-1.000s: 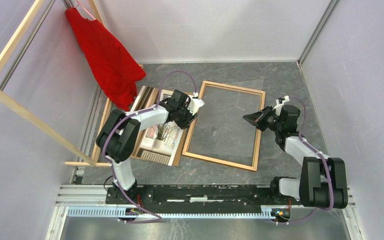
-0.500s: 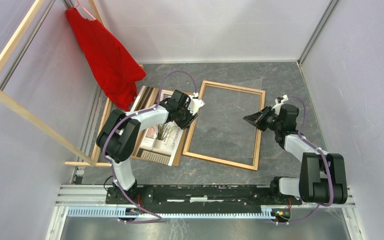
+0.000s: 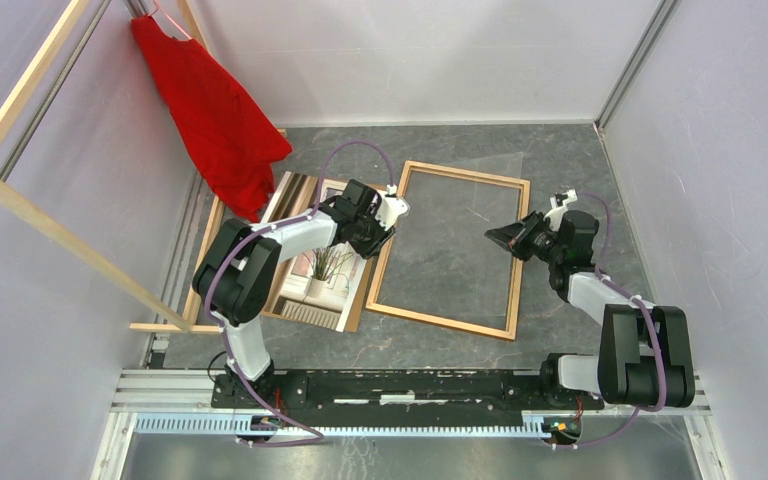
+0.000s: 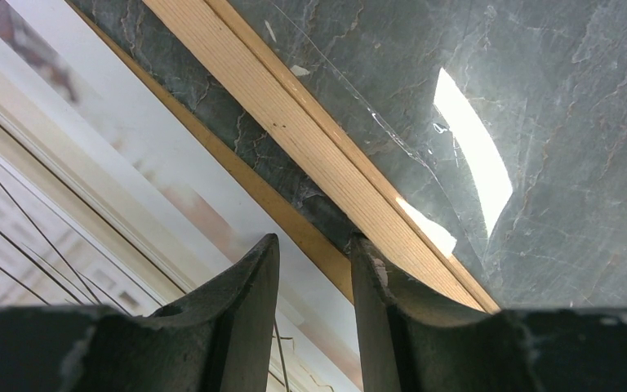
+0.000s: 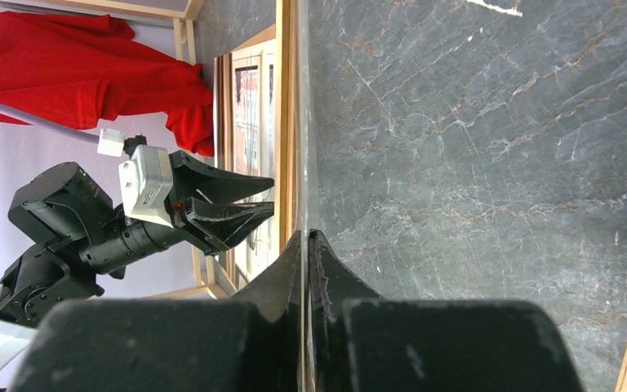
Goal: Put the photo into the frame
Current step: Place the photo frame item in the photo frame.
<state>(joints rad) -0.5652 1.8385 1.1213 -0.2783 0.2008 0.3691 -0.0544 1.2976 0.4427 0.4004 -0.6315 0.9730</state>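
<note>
The photo [image 3: 325, 262], a print of a spiky plant at a window, lies flat left of the frame on a brown board; it also shows in the left wrist view [image 4: 90, 180]. The frame [image 3: 447, 325] is thin orange-brown wood, lying flat with the grey table showing through it. My left gripper [image 3: 385, 238] is part shut, its tips [image 4: 314, 245] low over the photo's right edge and the frame's left rail [image 4: 294, 122]. My right gripper [image 3: 497, 238] is shut on the clear sheet [image 5: 300, 122], seen edge-on between its fingers [image 5: 306, 237], over the frame's right part.
A red cloth [image 3: 215, 110] hangs at the back left from a pale wooden rack [image 3: 40, 220]. The brown backing board [image 3: 355, 305] sticks out under the photo. White walls close in the back and both sides.
My right wrist has shifted very slightly with the sheet still pinched. The left arm, photo and frame have not moved.
</note>
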